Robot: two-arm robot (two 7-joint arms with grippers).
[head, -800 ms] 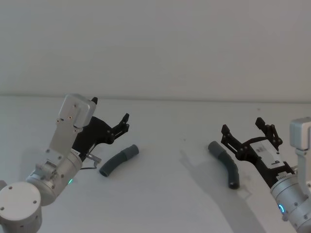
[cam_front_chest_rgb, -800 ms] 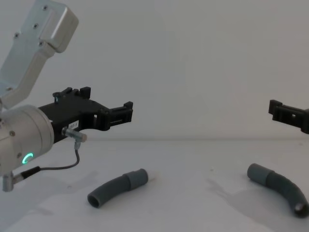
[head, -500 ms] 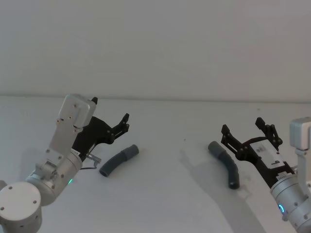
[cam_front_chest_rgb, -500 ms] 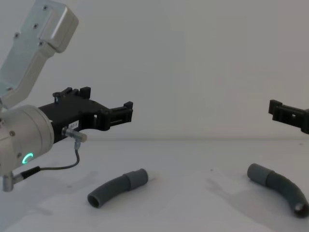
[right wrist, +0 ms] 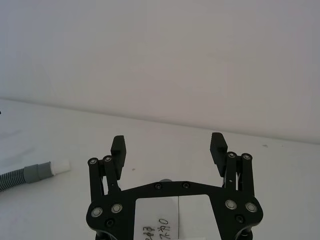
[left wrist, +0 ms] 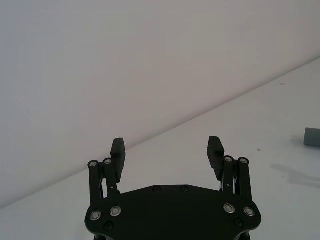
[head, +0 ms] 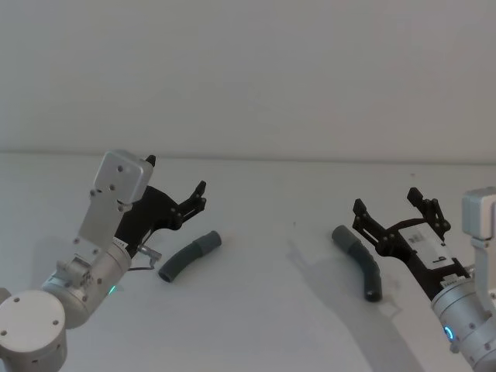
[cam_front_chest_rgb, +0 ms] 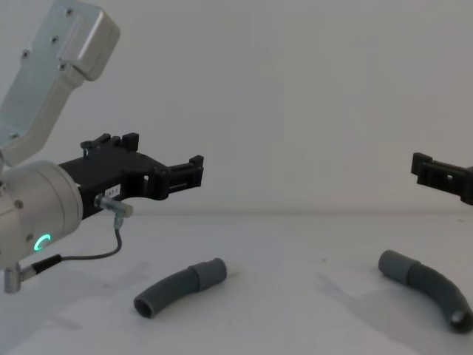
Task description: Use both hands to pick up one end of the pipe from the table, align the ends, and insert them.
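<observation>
— Gripping anything?
— No: the black-fingered left gripper (head: 177, 177) and right gripper (head: 386, 200) are hovering, fingers spread. The curved dark-grey left pipe piece (head: 190, 256) and right pipe piece (head: 360, 260) are lying near them on the plain white table (head: 271, 310).

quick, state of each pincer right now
Left pincer: open, holding nothing.
Right pincer: open, holding nothing.

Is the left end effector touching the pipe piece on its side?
Apart. The chest view shows the left end effector hanging above the table, with a clear gap down to the left pipe piece lying on it.
</observation>
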